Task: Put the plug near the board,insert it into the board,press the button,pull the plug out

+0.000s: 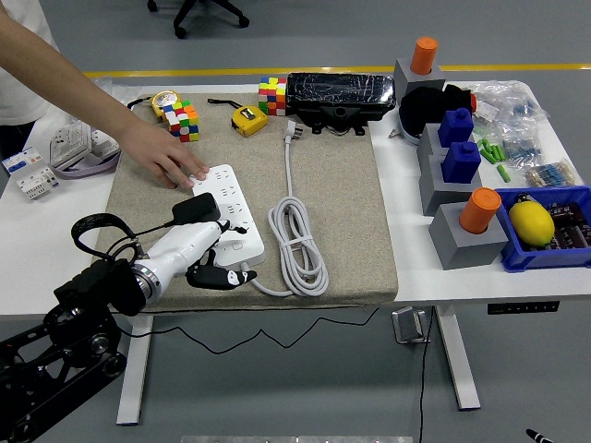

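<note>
A white power strip (231, 208) lies on the beige mat (342, 203), its white cord (297, 242) coiled to the right and its white plug (291, 130) at the far end. My left hand (205, 242), white with black fingers, sits at the strip's near-left edge. It is beside a black plug (196, 209) that trails a thin black cable to the left. The plug stands at the strip's left rim; whether its pins are in a socket is hidden. A person's hand (171, 161) presses on the strip's far-left corner.
Two colour cubes (182, 121), (271, 95), a yellow tape measure (248, 120) and a black case (340, 94) line the far edge. Grey blocks with orange and blue pegs (459, 175) and a blue bin (547, 226) stand at the right. White boxes (55, 152) lie at the left.
</note>
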